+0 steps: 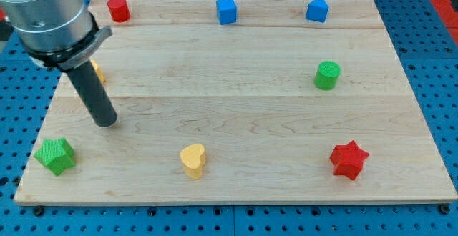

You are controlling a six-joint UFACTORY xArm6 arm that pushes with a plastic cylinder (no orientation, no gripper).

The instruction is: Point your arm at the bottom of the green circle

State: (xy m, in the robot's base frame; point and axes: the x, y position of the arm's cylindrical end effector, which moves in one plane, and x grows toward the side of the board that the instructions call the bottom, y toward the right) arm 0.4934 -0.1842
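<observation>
Judging from the layout, the approach step is still ahead: the tip (106, 121) is set down far toward the view's left of the green circle (327, 74), with a wide stretch of bare board between them. No pincer is fitted to this arm, only a straight dark rod beneath a grey housing, so nothing can be said to be apart, together or clamped. The green circle, a short upright cylinder with a ribbed top face, is found near the right edge of the wooden board (236, 100), which is pale, planked and marked with fine grain. Below the green circle, toward the view's bottom, a red star (349, 159) is placed; above it, a blue block (317, 10) of angular shape is seen, and further left of that a blue cube (226, 11). Well to the left and below the green circle lie a yellow heart (192, 160) and a green star (55, 155); a red cylinder (118, 9) stands far up to the left, and a yellow block (97, 71) is largely hidden behind the rod. A long slide rightward is called for next, ending just under the green circle's lower edge without the red star being nudged.
</observation>
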